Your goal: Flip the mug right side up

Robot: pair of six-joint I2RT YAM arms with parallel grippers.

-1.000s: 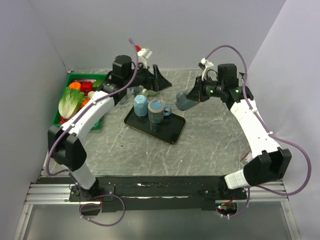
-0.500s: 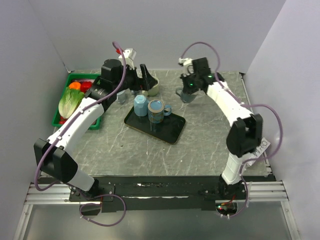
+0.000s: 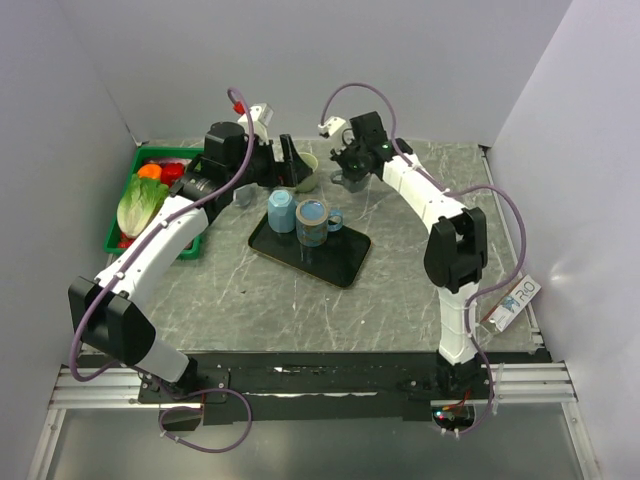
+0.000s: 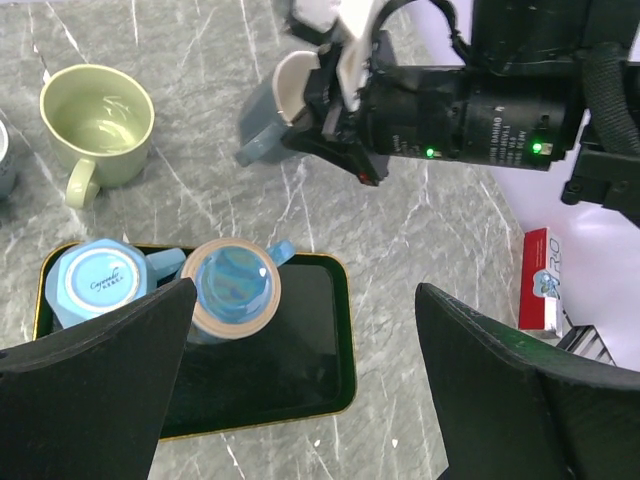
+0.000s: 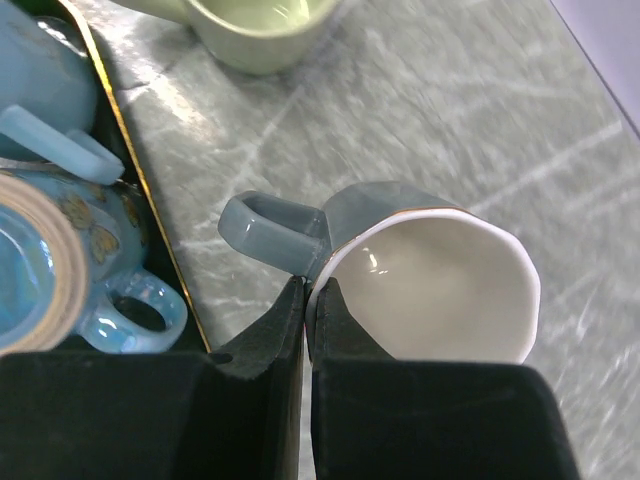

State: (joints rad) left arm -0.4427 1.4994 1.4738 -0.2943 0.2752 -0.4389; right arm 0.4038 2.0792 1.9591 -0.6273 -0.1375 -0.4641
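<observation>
A red-and-white box at the right edge of the tabletop shows large letters ending in "RO"; the character before them is unclear, and its smaller print cannot be read. The upturned base of a pale blue mug on the black tray carries a cursive maker's mark, too small to make out.

Four mugs are in sight: one pale green mug, one light blue mug, one blue glazed mug and one grey-blue mug. One small grey cup-like thing is too unclear to class. There is one black tray, one green crate holding one lettuce and red and orange pieces too crowded to count, and one red-and-white box. There are two grippers: the left gripper and the right gripper.
</observation>
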